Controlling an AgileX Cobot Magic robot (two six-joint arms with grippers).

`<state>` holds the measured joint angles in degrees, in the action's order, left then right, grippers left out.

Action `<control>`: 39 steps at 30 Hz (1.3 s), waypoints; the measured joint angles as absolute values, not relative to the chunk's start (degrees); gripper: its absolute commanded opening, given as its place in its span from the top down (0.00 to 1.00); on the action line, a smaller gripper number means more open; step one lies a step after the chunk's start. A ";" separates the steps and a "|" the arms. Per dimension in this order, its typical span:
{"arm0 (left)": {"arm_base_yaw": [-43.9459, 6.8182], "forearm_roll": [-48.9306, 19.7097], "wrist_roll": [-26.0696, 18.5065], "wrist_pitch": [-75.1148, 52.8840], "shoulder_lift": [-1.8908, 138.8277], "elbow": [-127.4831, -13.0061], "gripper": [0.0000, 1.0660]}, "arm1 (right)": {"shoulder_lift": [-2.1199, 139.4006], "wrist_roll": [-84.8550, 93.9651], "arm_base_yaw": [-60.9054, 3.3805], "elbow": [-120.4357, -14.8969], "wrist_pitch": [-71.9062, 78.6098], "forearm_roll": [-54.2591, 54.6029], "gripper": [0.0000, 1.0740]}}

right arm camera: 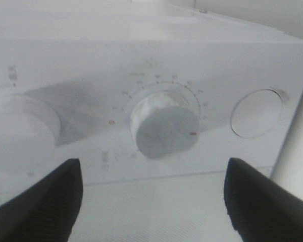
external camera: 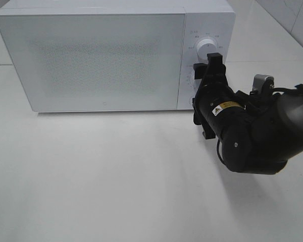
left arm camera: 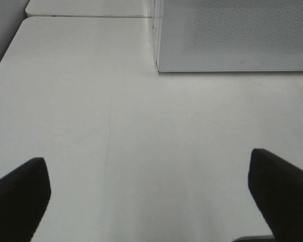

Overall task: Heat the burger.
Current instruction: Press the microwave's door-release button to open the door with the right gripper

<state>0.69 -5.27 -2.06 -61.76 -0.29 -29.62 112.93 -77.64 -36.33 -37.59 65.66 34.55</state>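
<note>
The white tabletop [external camera: 116, 176] runs out in front of me, and I see no burger on the part that shows. The microwave [external camera: 101, 55] stands at its far edge with its frosted door [external camera: 91, 60] shut flat. I cannot see through that door from any view, so I cannot say for certain where the burger is. My guess is that it is already inside, which would put the loading and door-closing behind us.

The right arm [external camera: 252, 136] reaches up to the control panel [external camera: 204, 60]. The right gripper [right arm camera: 152, 164] is released there, with its fingers [right arm camera: 45, 196] spread wide on either side of the middle dial [right arm camera: 164, 132] and neither one touching it. That dial's red mark sits off to one side of the scale, but the print is too blurred for me to read a setting. The upper dial [external camera: 206, 44] sits clear above the gripper.

The left gripper [left arm camera: 147, 166] is also released, hanging wide open over bare tabletop near the microwave's front corner with nothing in it.

I judge the task to be near its end. At most, it remains to confirm the dial is set and let the heating run.
</note>
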 measured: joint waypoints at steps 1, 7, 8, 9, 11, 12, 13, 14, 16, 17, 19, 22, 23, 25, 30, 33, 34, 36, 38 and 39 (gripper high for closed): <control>0.69 -5.27 -2.06 -61.76 -0.29 -29.62 0.06 | 112.07 -76.66 -36.33 -36.78 64.40 33.75 0.29; 0.69 -5.27 -2.06 -61.76 -0.29 -29.62 0.06 | 105.08 -65.15 -36.33 -32.83 53.97 31.40 0.30; 0.69 -5.27 -2.06 -61.76 -0.29 -29.62 0.06 | 105.08 -65.15 -36.33 -32.83 53.97 31.40 0.30; 0.69 -5.27 -2.06 -61.76 -0.29 -29.62 0.06 | 102.62 -60.39 -36.27 -32.43 49.68 30.88 0.30; 0.69 -5.27 -2.06 -61.76 -0.29 -29.62 0.06 | 101.64 -57.47 -36.27 -32.43 46.98 30.60 0.30; 0.69 -5.27 -2.06 -61.76 -0.29 -29.62 0.06 | 99.52 -51.28 -36.27 -32.43 41.88 30.19 0.30; 0.69 -5.27 -2.06 -61.76 -0.29 -29.62 0.06 | 98.38 -48.13 -36.27 -32.37 39.42 29.97 0.30; 0.69 -5.27 -2.06 -61.76 -0.29 -29.62 0.06 | 98.38 -48.13 -36.27 -32.37 39.42 29.97 0.30; 0.69 -5.27 -2.06 -61.76 -0.29 -29.62 0.06 | 96.09 -39.13 -36.27 -32.37 33.23 29.91 0.30; 0.69 -5.27 -2.06 -61.76 -0.29 -29.62 0.06 | 96.09 -39.13 -36.27 -32.37 33.23 29.91 0.30; 0.69 -5.27 -2.06 -61.76 -0.29 -29.62 0.06 | 93.91 -28.42 -36.27 -32.37 25.90 29.91 0.30; 0.69 -5.27 -2.06 -61.76 -0.29 -29.62 0.06 | 93.33 -25.67 -36.27 -32.37 24.18 29.85 0.30; 0.69 -5.27 -2.06 -61.76 -0.29 -29.62 0.06 | 92.19 -20.80 -35.75 -32.31 20.80 29.74 0.30; 0.69 -5.27 -2.06 -61.76 -0.29 -29.62 0.06 | 91.50 -19.14 -35.47 -32.31 19.31 29.68 0.30; 0.69 -5.27 -2.06 -61.76 -0.29 -29.62 0.06 | 87.09 -9.91 -32.37 -32.31 7.51 25.95 0.30; 0.69 -5.27 -2.06 -61.76 -0.29 -29.62 0.06 | 84.51 -8.42 -31.68 -32.31 1.03 21.83 0.30; 0.69 -5.27 -2.06 -61.76 -0.29 -29.62 0.06 | 84.51 -8.42 -31.68 -32.31 1.03 21.83 0.30; 0.69 -5.27 -2.06 -61.76 -0.29 -29.62 0.06 | 81.30 -7.79 -31.68 -32.31 -7.51 15.41 0.30; 0.69 -5.27 -2.06 -61.76 -0.29 -29.62 0.06 | 80.39 -7.79 -31.68 -32.31 -9.63 14.09 0.30; 0.69 -5.27 -2.06 -61.76 -0.29 -29.62 0.06 | 78.55 -7.79 -31.68 -32.31 -13.06 12.03 0.30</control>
<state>0.69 -5.27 -2.06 -61.76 -0.29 -29.62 78.55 -7.79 -31.68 -32.31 -13.06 12.03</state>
